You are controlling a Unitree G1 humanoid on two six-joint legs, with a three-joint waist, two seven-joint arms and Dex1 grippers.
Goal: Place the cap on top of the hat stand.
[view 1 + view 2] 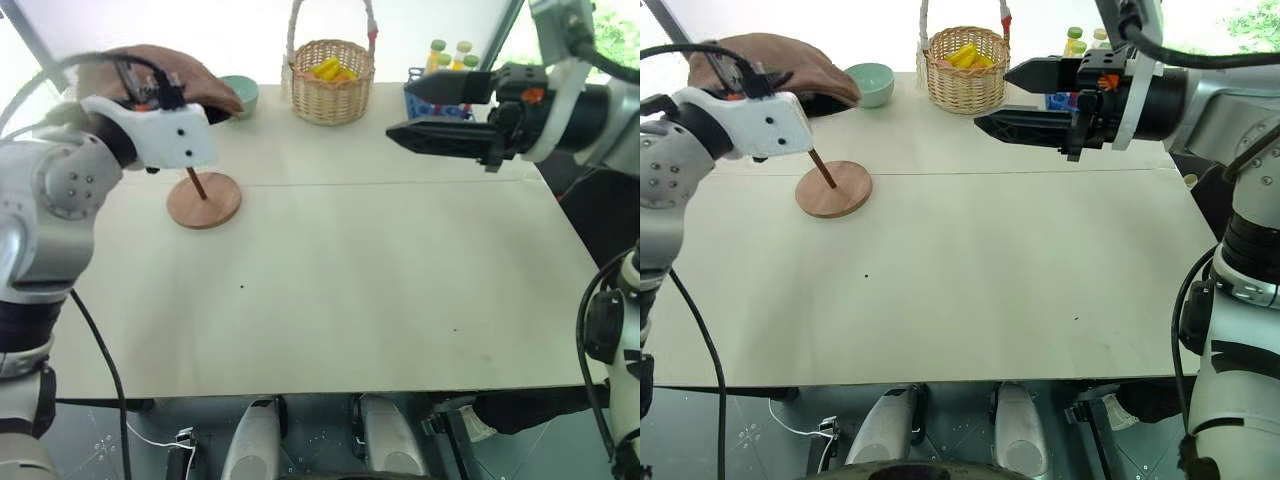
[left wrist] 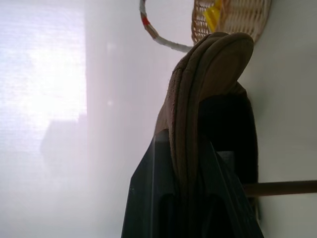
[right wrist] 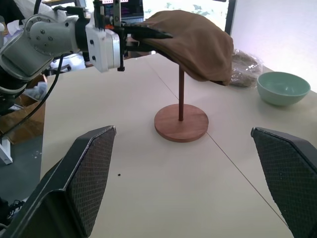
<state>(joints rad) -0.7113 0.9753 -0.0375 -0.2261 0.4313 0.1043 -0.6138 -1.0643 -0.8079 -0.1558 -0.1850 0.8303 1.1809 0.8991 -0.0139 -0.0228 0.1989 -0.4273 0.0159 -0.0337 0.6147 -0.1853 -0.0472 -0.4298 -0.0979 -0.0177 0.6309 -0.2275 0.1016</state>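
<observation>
From the head camera, the left gripper (image 1: 815, 97) has its jaws clamped on the edge of the brown cap (image 1: 780, 55), which spreads out beyond them above the hat stand (image 1: 833, 188). The stand's slanted rod rises from its round base on the worktop (image 1: 970, 270) and disappears under the cap just below the jaws. The right gripper (image 1: 425, 110) is raised over the worktop with its jaws wide apart and nothing between them; beyond its fingertips stand a wicker basket (image 1: 332, 80) and a pale green bowl (image 1: 243, 93), and the cap is close beside the bowl.

In the left wrist view, the two black jaws pinch the folded brim of the cap, whose stitched edge runs out past the fingertips; the stand's rod crosses close beside the jaws, and the basket lies further ahead.

In the right wrist view, the open jaws frame the stand from a distance. The cap sits over the top of the rod, hiding the rod's end, with the left jaws gripping its near edge; whether it rests on the rod cannot be told. The bowl is off to one side.
</observation>
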